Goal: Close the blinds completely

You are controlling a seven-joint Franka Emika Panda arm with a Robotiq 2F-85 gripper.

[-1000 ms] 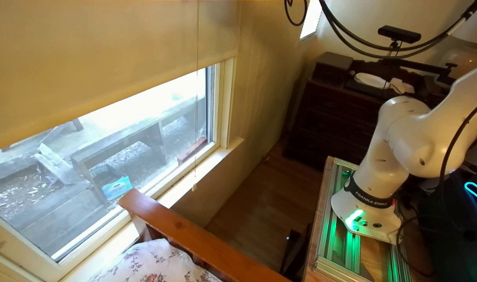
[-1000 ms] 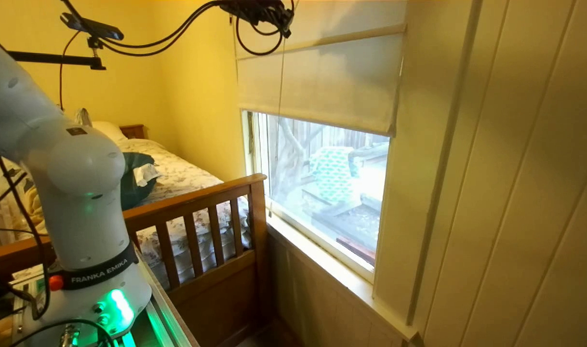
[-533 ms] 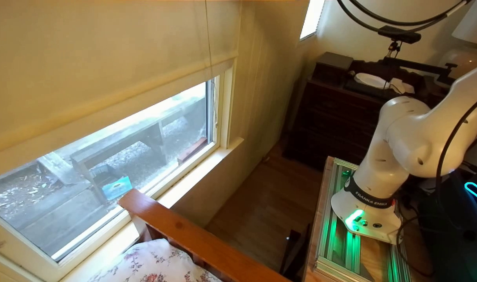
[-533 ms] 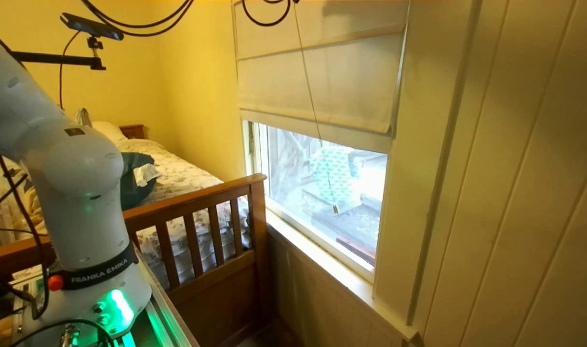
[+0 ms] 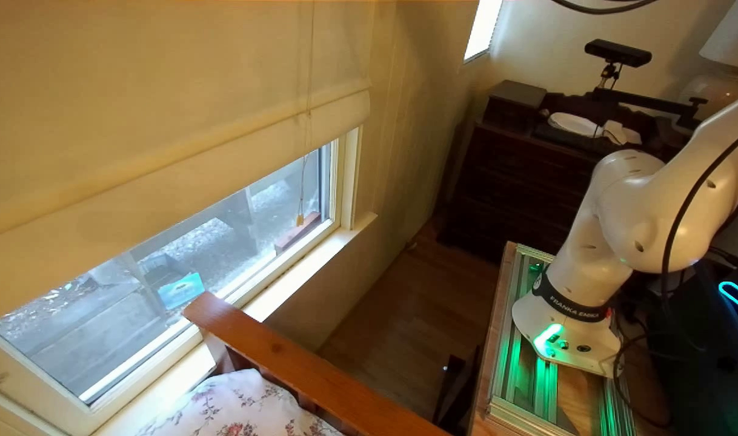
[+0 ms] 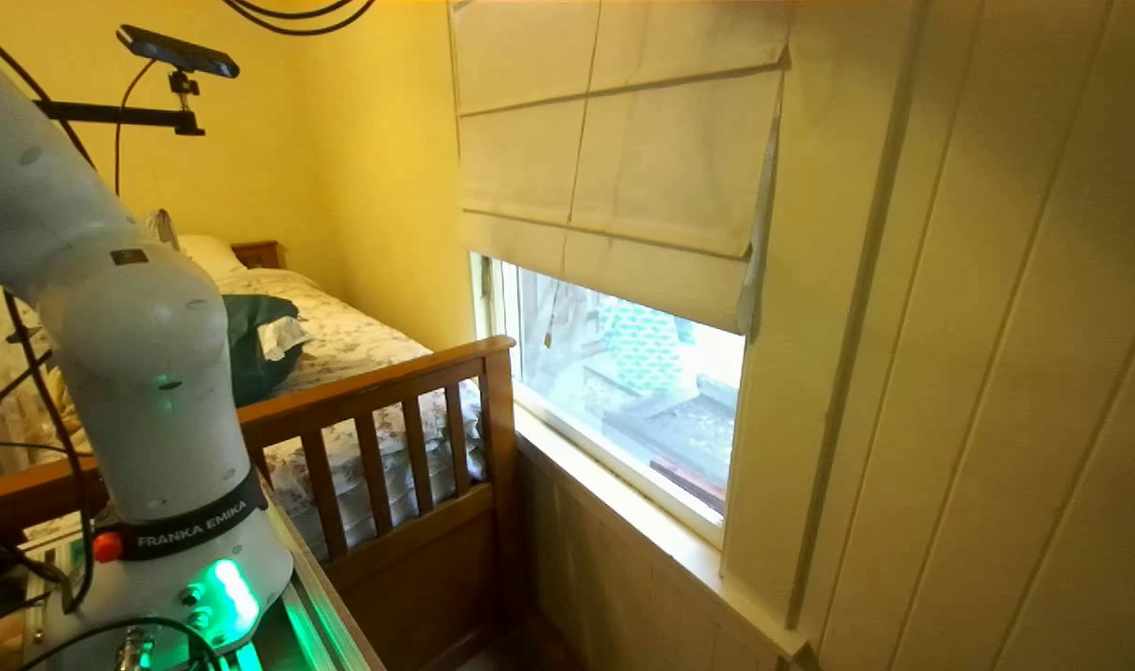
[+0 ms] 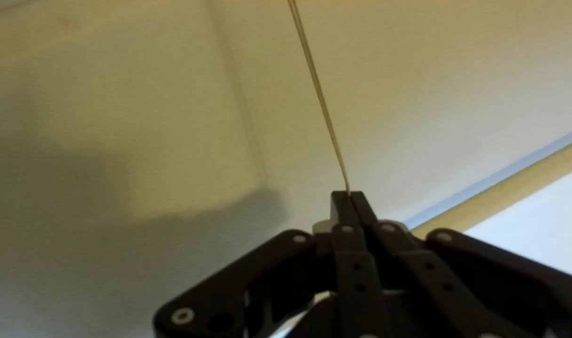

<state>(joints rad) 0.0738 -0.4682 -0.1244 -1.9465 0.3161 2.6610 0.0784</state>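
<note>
We see the blinds (image 6: 633,158) hanging down over the upper part of the window (image 6: 623,410), their folds running horizontally. The arm (image 5: 635,224) bends and slants upward out of frame; in the wrist view, the claw (image 7: 349,194), fingertips (image 7: 341,202) together, pinches the cord (image 7: 320,94).

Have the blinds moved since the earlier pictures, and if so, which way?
Yes, downward: in both exterior views the blinds now hang nearer the windowsill than before, though they have not reached it.
</note>
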